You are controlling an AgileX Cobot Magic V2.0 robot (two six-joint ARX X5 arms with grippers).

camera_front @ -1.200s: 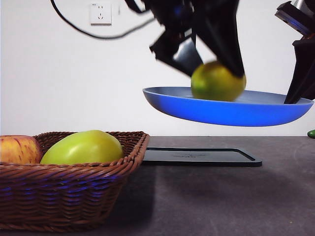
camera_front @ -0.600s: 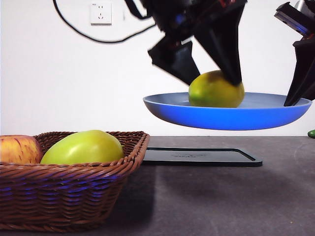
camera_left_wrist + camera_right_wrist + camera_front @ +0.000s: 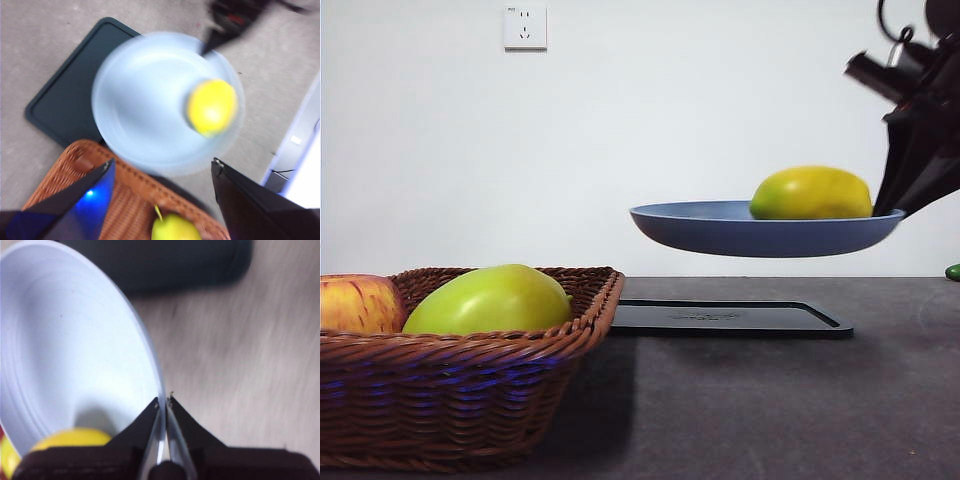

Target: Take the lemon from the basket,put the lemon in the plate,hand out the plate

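Apple [image 3: 355, 305] cut by the front view's edge, basket [image 3: 470, 400] cropped at the corner, small green thing [image 3: 953, 271] barely showing at the bench edge, plate [image 3: 165, 102] and lemon [image 3: 212, 107] motion-blurred in the left wrist view, right end effector [image 3: 163, 402] pinching the rim, lemon half hidden behind it.

No text, label or number can be read anywhere.
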